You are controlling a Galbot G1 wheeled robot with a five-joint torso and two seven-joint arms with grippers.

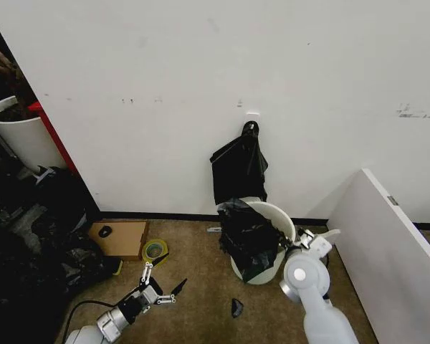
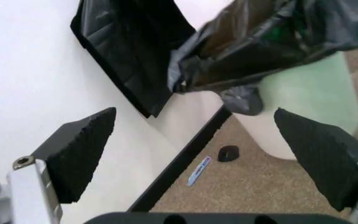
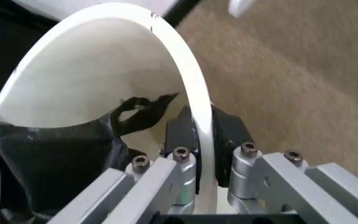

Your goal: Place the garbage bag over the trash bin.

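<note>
From the head view, the right gripper (image 1: 299, 242) sits at the trash bin (image 1: 276, 215)'s rim on its right side, while the left gripper (image 1: 160, 285) hangs spread and empty low over the carpet, well apart from the bin. The garbage bag (image 1: 247, 236) drapes over the bin's left rim, leaving the right rim bare.

In the left wrist view, that gripper's pads (image 2: 82, 149) stand wide apart, facing the bag (image 2: 272, 32) slumped over the bin (image 2: 303, 107) by the wall.

In the right wrist view, the right gripper (image 3: 201, 135) is clamped across the bin's rim (image 3: 191, 88), one finger inside, one outside, with the bag's edge (image 3: 61, 154) just beside. To do this well, I judge the bag's free hem must be caught and stretched over the bare rim without tipping the bin.
</note>
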